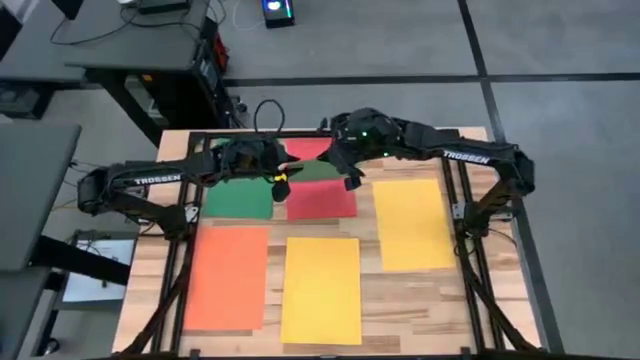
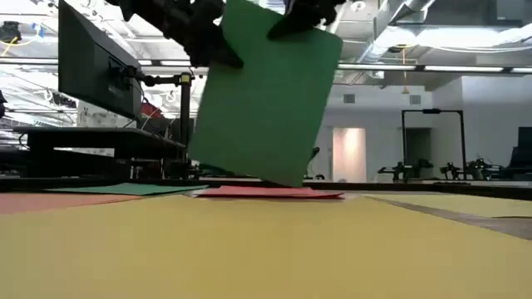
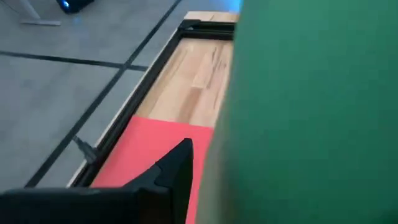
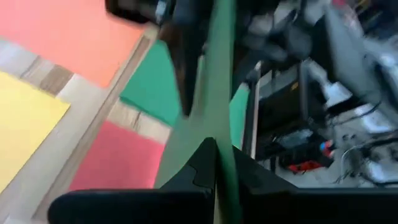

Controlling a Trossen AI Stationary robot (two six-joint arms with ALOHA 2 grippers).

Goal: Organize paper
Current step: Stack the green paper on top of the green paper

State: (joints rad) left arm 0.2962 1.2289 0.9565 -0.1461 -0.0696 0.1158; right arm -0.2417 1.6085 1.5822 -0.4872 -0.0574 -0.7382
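We hold one green sheet (image 2: 266, 95) upright above the red sheet (image 1: 322, 199), the right end effector pinching its top edge, the left its left side edge. Uneven pulling may tear or bend it.

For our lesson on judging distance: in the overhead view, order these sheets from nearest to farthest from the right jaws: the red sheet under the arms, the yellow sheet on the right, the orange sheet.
1. Red sheet, just below the right jaws, mid-table.
2. Yellow sheet on the right, off to the right.
3. Orange sheet, front left.
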